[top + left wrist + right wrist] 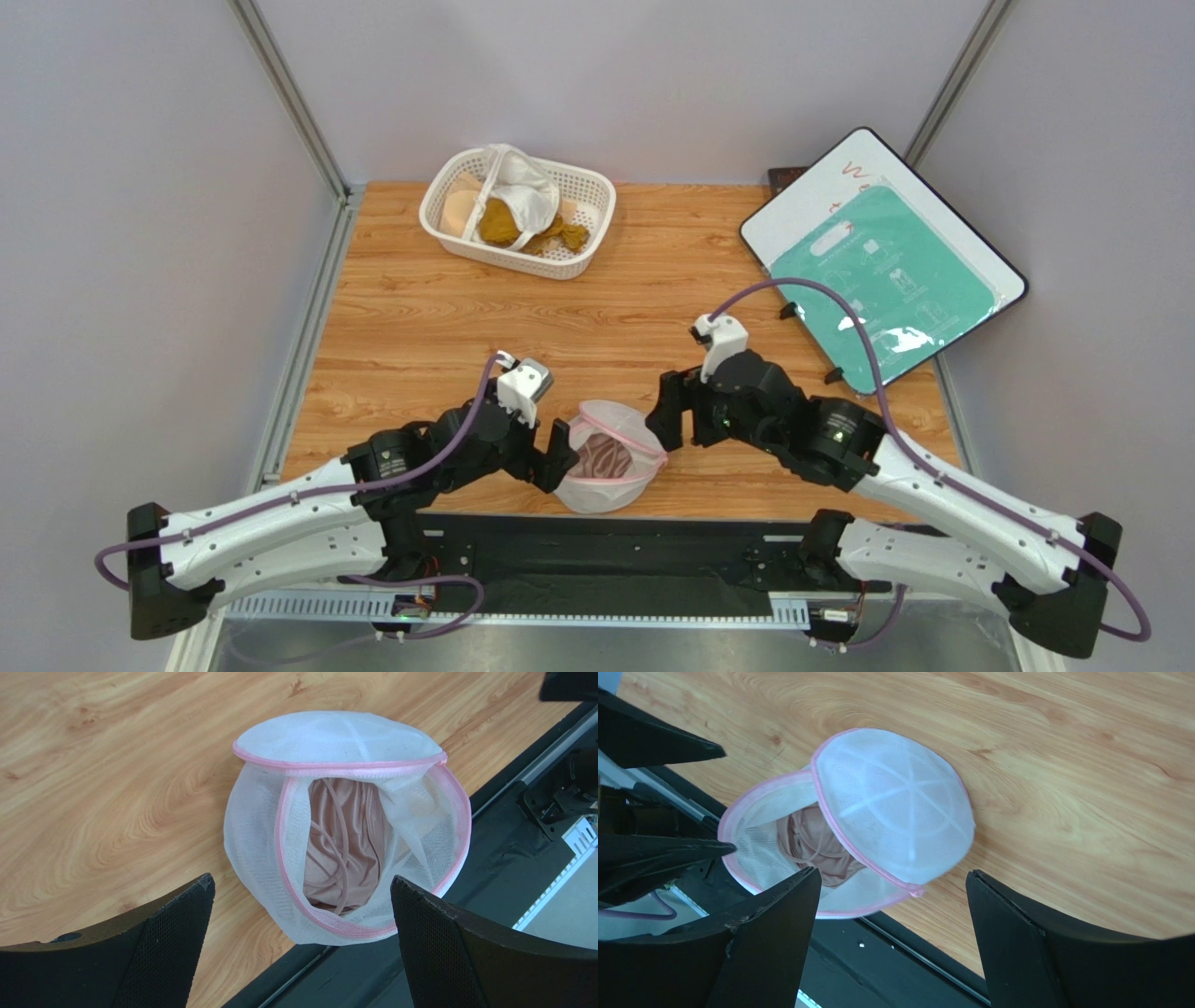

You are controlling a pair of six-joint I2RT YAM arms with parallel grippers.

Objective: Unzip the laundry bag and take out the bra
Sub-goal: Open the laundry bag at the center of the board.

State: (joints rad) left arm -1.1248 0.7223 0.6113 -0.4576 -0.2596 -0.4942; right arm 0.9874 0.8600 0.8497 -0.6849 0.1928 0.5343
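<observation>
Jaws on both arms are held wide apart, and nothing is gripped between either pair. The left jaws are placed just beside the left side of the round white mesh laundry bag with pink zipper trim (603,497), and the right jaws are set near its right side; whether the mesh is touched by either pair cannot be told. In the left wrist view the near part of the bag (256,833) is seen between the spread tips.

The bag is found at the near edge of the light wooden surface (421,322), between the two arms, with its near side just short of the black strip (561,539) along that edge. Its zipper is undone: one ribbed domed half (896,805) is lifted like a lid, and the small dusty mauve-pink fabric bra (344,840) is seen bunched inside the other half, thin straps showing.

At the far side of the surface, well apart from the bag, a white plastic lattice basket (491,252) is set, in which a mustard-brown cloth (498,221) and a white cloth (530,189) are held. At the far right corner a white board with a teal sheet (884,266) is laid, projecting past the edge.
</observation>
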